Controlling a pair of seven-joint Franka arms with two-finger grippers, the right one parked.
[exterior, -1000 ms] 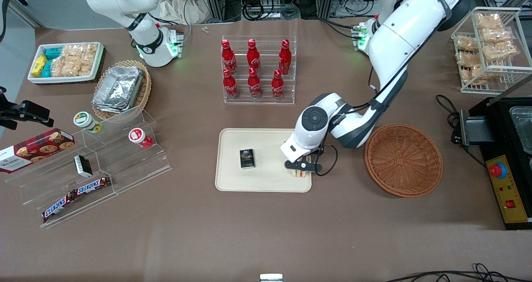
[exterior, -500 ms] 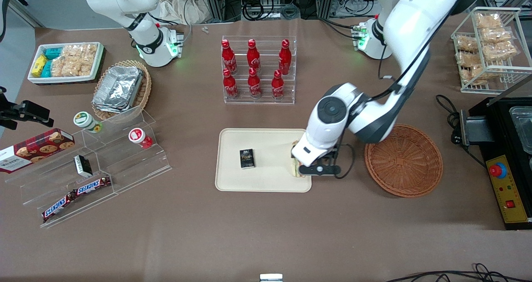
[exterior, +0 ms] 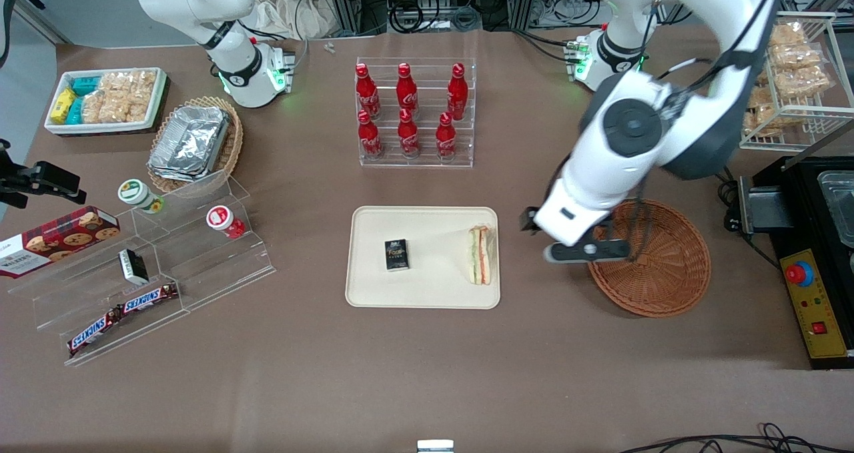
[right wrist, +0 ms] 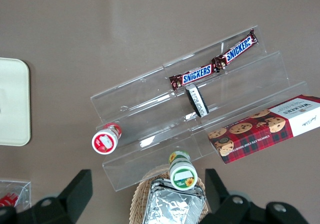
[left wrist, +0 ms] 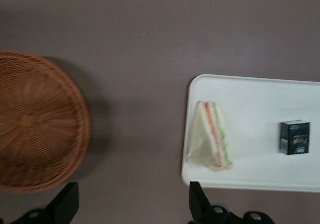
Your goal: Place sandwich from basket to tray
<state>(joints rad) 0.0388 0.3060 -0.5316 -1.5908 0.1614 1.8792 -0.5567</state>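
The sandwich [exterior: 480, 254] is lying on the tray [exterior: 427, 294], inside the rim and just beside the tray's edge toward the working arm's end of the table. Its filling stripes are showing upward, and nothing is touching it. In the wrist view the sandwich [left wrist: 212, 141] is sitting apart from a small dark box [left wrist: 295, 137], which is resting nearer the middle of the tray [left wrist: 250, 179]. The basket [exterior: 667, 273] is sitting near the tray, farther toward the working arm's end, and appears empty.

The left gripper [exterior: 567, 239] is hanging above the strip of table between tray and basket, partly over the basket's rim. The wrist view shows the gripper [left wrist: 132, 199] with its fingers [left wrist: 70, 204] spread wide and holding nothing.

Judging by this, the placing looks done and the step in hand is clearing away. To do that well, the arm should be going up and away from the tray with the fingers kept wide. It should avoid any low sideways sweep, since the sandwich is so close to the tray's edge and a brush against its wrap could nudge it over the low rim. The basket's rim is far beneath the gripper, so height need not come before any sideways travel.
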